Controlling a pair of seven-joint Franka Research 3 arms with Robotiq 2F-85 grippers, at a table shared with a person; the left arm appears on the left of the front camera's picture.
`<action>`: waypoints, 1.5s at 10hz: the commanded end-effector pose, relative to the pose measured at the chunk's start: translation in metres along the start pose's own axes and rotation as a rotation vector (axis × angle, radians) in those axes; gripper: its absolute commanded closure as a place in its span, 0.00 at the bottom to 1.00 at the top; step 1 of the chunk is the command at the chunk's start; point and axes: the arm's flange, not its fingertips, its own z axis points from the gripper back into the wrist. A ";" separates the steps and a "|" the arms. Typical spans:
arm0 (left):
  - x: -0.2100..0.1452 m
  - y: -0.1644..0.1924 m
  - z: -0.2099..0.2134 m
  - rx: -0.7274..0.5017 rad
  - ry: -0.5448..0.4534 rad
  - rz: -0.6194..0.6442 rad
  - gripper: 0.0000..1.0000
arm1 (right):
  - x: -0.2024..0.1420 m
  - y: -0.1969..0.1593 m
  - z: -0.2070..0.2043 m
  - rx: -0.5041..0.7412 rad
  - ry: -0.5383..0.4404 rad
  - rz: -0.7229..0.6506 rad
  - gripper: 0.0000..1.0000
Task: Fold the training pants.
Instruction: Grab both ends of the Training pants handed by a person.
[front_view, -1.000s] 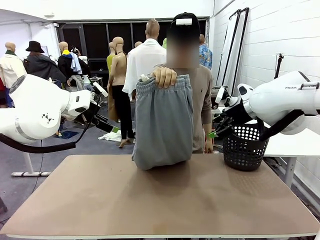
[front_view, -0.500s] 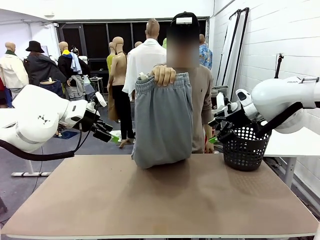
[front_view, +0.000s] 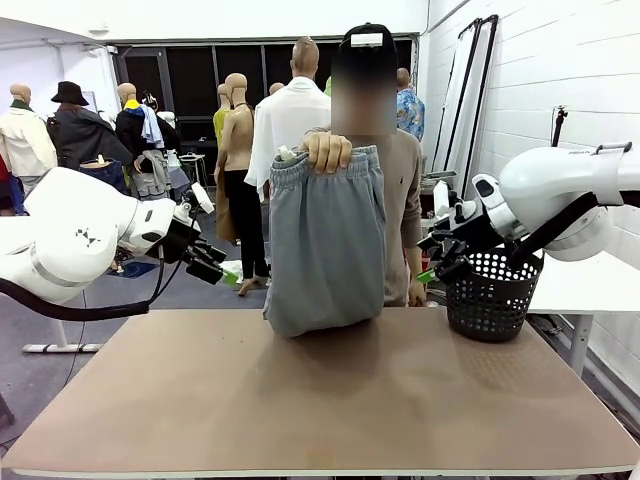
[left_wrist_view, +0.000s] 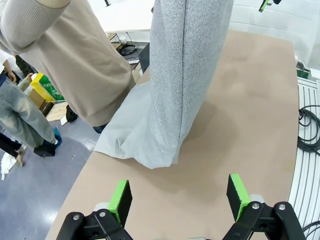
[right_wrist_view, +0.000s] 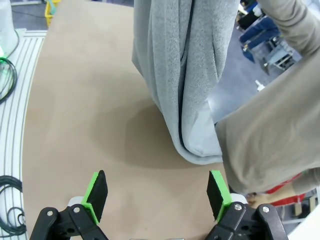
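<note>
The training pants (front_view: 325, 240) are presented hanging from a hand (front_view: 328, 152), both arms' jaws set apart beside them; a grasp is judged needed next.

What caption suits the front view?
Person holds light grey jersey training pants upright on brown table between robot's open left hand and right hand.

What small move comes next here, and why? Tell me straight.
Probably ease both arms inward toward the training pants. The person's hand holds them up by the waistband, their lower end on the table, while the left gripper and right gripper stand open at either side, clear of the cloth.
</note>
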 end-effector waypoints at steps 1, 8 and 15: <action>-0.002 0.003 -0.002 0.006 -0.008 0.008 0.00 | -0.005 0.001 -0.004 0.010 -0.008 0.015 0.00; -0.004 0.039 -0.009 -0.127 -0.036 -0.146 0.00 | -0.012 -0.031 -0.010 0.003 -0.141 0.071 0.00; -0.001 0.052 -0.038 -0.078 -0.399 -0.191 0.00 | -0.040 -0.048 -0.022 -0.050 -0.412 0.121 0.00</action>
